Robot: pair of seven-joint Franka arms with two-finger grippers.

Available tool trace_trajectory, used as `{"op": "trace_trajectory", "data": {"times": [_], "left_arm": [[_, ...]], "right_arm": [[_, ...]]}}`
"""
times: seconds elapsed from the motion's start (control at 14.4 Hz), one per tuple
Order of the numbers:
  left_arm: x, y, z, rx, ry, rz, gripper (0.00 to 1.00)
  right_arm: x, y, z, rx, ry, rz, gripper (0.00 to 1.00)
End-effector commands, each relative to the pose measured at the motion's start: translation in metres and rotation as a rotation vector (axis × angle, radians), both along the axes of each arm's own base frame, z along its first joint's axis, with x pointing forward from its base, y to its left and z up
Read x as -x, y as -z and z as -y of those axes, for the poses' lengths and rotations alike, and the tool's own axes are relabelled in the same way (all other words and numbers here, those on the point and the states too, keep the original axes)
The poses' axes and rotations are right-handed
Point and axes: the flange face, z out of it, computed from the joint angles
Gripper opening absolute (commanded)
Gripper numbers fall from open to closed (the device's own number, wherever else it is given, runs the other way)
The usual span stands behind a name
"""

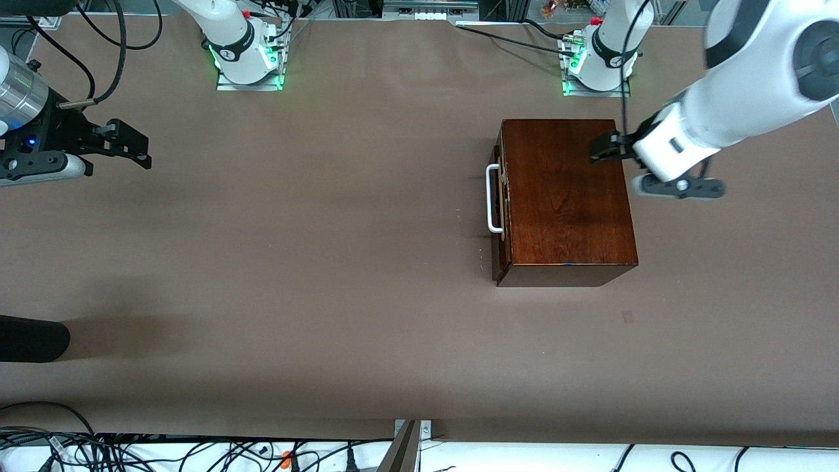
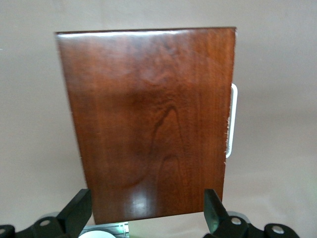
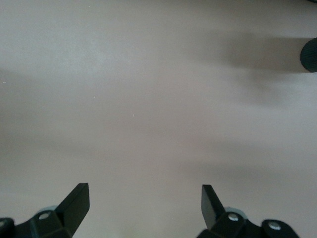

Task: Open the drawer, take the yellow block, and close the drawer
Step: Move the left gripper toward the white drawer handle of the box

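Observation:
A dark reddish-brown wooden box (image 1: 567, 196) stands toward the left arm's end of the table. Its drawer (image 1: 502, 203) is shut, with a white U-shaped handle (image 1: 492, 198) facing the right arm's end. The box's top (image 2: 148, 119) and the handle (image 2: 232, 120) also show in the left wrist view. My left gripper (image 1: 600, 147) is open and empty, over the box's top edge nearest the left arm's base. My right gripper (image 1: 134, 147) is open and empty, waiting over bare table at the right arm's end. The yellow block is hidden.
A black rounded object (image 1: 29, 337) reaches in from the edge at the right arm's end, also seen in the right wrist view (image 3: 309, 54). Brown table surface (image 1: 295, 262) spreads between the box and the right gripper. The arm bases (image 1: 249, 59) stand along the top.

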Motion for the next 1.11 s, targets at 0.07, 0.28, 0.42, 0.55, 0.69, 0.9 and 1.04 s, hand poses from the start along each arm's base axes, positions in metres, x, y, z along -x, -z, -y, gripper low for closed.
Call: {"op": "trace_trajectory", "data": {"times": [0.07, 0.28, 0.42, 0.55, 0.69, 0.9, 1.04], "left_arm": [[-0.018, 0.024, 0.091, -0.001, 0.086, -0.007, 1.00], [-0.016, 0.044, 0.152, -0.023, 0.025, 0.012, 1.00], [-0.010, 0.066, 0.189, -0.049, 0.022, 0.057, 1.00], [0.001, 0.095, 0.220, -0.126, 0.041, 0.096, 1.00], [0.019, 0.124, 0.254, -0.189, 0.030, 0.114, 1.00], [0.039, 0.170, 0.272, -0.264, 0.035, 0.150, 1.00], [0.045, 0.199, 0.268, -0.321, 0.052, 0.195, 1.00]], "right_arm": [[0.001, -0.005, 0.001, -0.007, 0.006, -0.004, 1.00], [0.000, -0.005, 0.003, -0.006, 0.009, -0.004, 1.00], [0.001, -0.005, 0.002, -0.006, 0.008, -0.004, 1.00], [0.001, -0.005, 0.001, -0.007, 0.006, -0.004, 1.00], [0.000, -0.005, 0.003, -0.006, 0.009, -0.004, 1.00], [0.000, -0.005, 0.003, -0.006, 0.009, -0.004, 1.00], [0.001, -0.005, 0.002, -0.006, 0.008, -0.004, 1.00]]}}
